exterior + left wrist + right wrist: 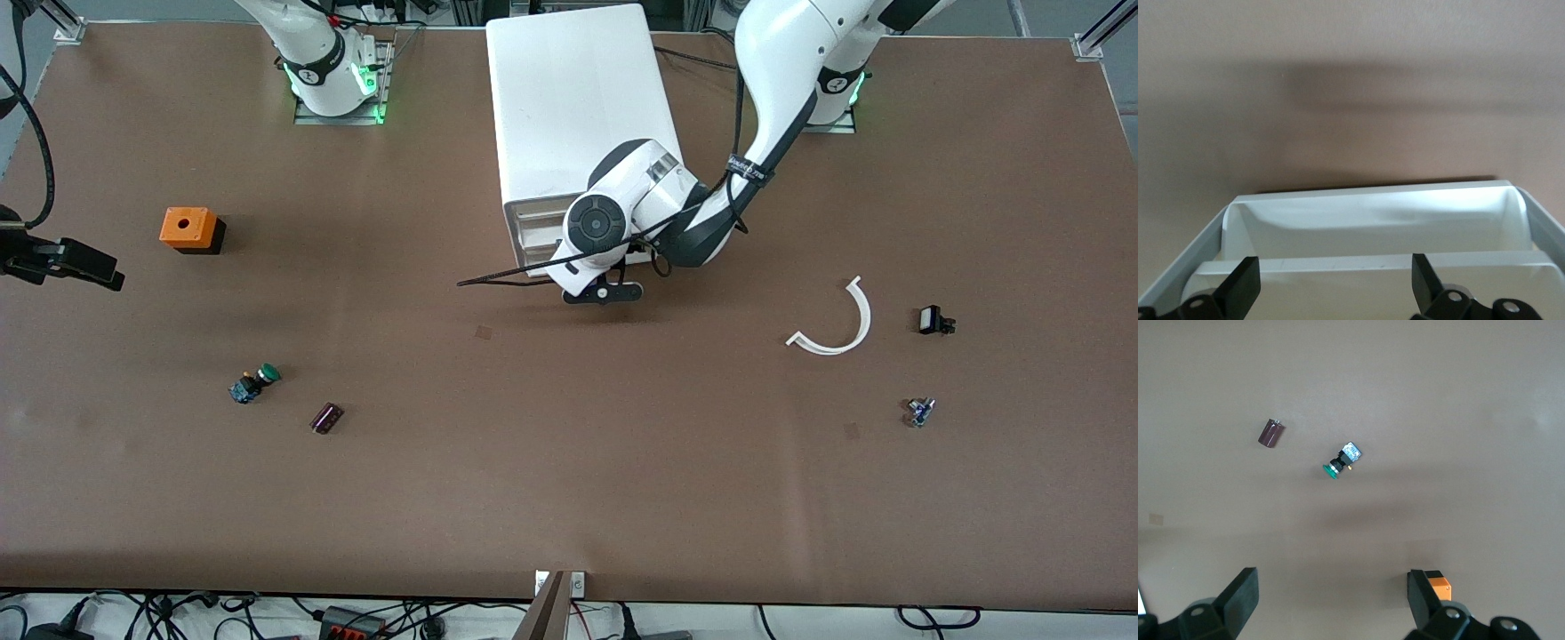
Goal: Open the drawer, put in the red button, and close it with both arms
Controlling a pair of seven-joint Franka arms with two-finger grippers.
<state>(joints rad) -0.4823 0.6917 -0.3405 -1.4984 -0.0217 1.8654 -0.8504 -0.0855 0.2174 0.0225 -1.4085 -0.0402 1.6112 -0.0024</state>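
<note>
The white cabinet (573, 98) stands at the middle of the table's robot edge, with its stacked drawer fronts (532, 229) facing the front camera. My left gripper (605, 292) hangs right in front of those drawers. In the left wrist view it (1335, 287) is open, and the closed white drawer fronts are under its fingers. My right gripper (67, 262) is open over the table's edge at the right arm's end, near the orange box; its fingers (1245, 600) hold nothing. The red button is out of view.
An orange box with a hole (188, 229) (1439, 585), a green-capped button (255, 382) (1341, 461) and a dark purple cylinder (326, 418) (1271, 433) lie toward the right arm's end. A white curved strip (840, 324), a black part (933, 320) and a small blue part (920, 412) lie toward the left arm's end.
</note>
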